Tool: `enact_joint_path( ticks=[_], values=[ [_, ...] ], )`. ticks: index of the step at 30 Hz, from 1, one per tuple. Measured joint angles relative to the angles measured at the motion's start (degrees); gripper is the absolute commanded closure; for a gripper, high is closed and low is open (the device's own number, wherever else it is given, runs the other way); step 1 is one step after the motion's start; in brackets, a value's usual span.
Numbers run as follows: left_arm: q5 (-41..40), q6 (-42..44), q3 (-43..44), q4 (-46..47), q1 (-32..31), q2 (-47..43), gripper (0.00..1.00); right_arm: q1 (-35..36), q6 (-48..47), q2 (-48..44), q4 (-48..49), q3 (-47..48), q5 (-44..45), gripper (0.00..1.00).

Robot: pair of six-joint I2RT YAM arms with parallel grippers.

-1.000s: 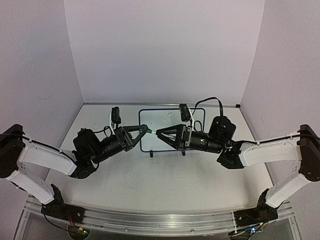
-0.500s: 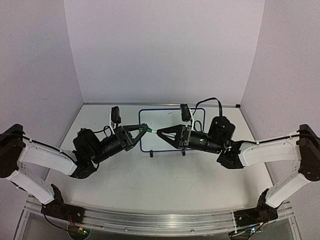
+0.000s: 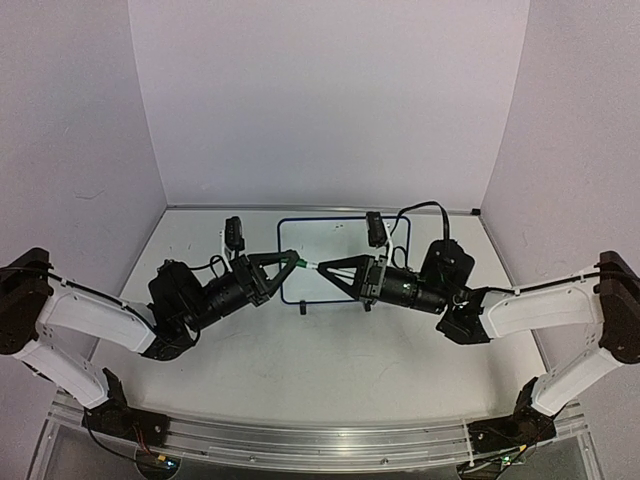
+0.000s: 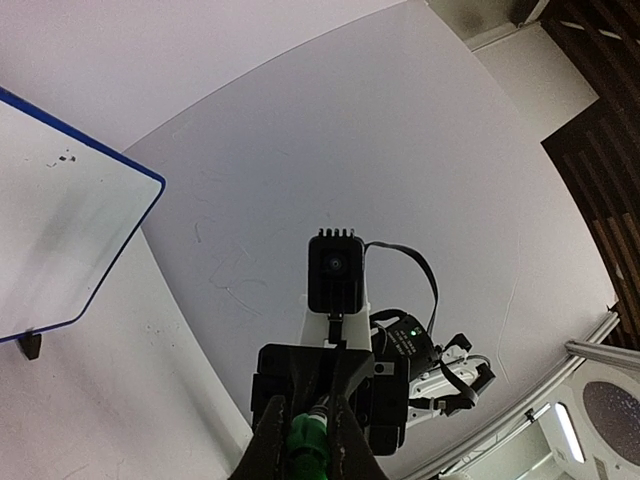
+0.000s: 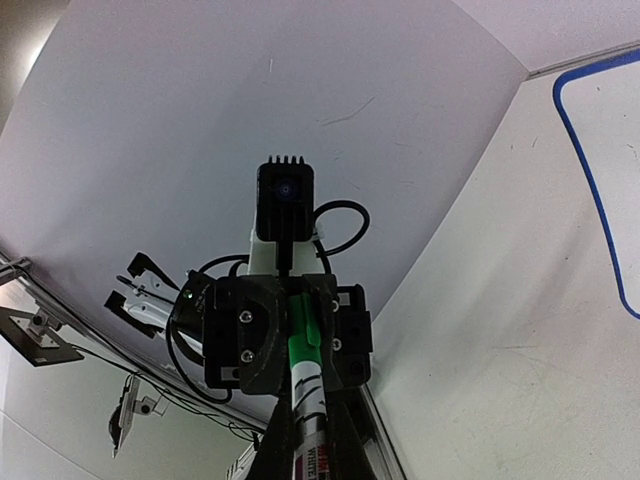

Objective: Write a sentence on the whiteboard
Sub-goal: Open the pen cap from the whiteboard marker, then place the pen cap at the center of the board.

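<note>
The whiteboard (image 3: 300,235) stands at the back middle of the table on two small black clip feet. I see no sentence on the parts of it that show. Above its near edge a white marker (image 3: 310,265) with a green cap (image 3: 297,262) hangs level between my two grippers, which face each other. My left gripper (image 3: 293,262) is shut on the green cap (image 4: 305,440). My right gripper (image 3: 323,268) is shut on the white barrel (image 5: 310,395). In the wrist views the left gripper (image 4: 308,410) and the right gripper (image 5: 312,412) each look at the other's front.
The board's blue-framed corner (image 4: 150,185) and one clip foot (image 4: 30,345) show in the left wrist view; its other edge (image 5: 585,170) shows in the right wrist view. White walls close in the table (image 3: 320,370) on three sides. A metal rail (image 3: 300,440) runs along the near edge.
My right gripper's jaws have stayed shut on the marker's barrel, and that arm has shifted slightly right. The left gripper has kept its hold on the cap.
</note>
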Motion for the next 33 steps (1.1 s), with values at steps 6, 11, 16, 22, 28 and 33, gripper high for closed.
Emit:
enact_joint_path(
  ticks=[6,11,16,22,28,33],
  values=[
    [0.7,-1.0,-0.1,-10.7,2.4,-6.0,1.00,0.9,0.0,-1.5,1.1,-3.3,3.1,1.00],
    [-6.3,-1.4,-1.2,-17.9,14.4,-15.8,1.00,-0.5,-0.2,-5.0,0.9,-7.6,5.3,1.00],
    [-9.3,0.0,-1.2,-30.5,16.6,-25.6,1.00,-0.5,-0.9,-6.3,0.4,-8.7,5.6,1.00],
    [-9.8,6.7,3.7,-58.9,23.1,-26.3,1.00,-0.5,-5.1,-8.1,-7.0,-7.9,5.6,1.00],
    [-5.2,17.0,13.0,-77.4,26.3,-12.1,1.00,-0.4,-13.0,-11.9,-22.6,-2.8,7.6,1.00],
    [-0.3,24.2,17.9,-84.0,27.8,-0.1,1.00,-0.4,-17.1,-15.1,-29.2,-1.3,9.3,1.00]
  ],
)
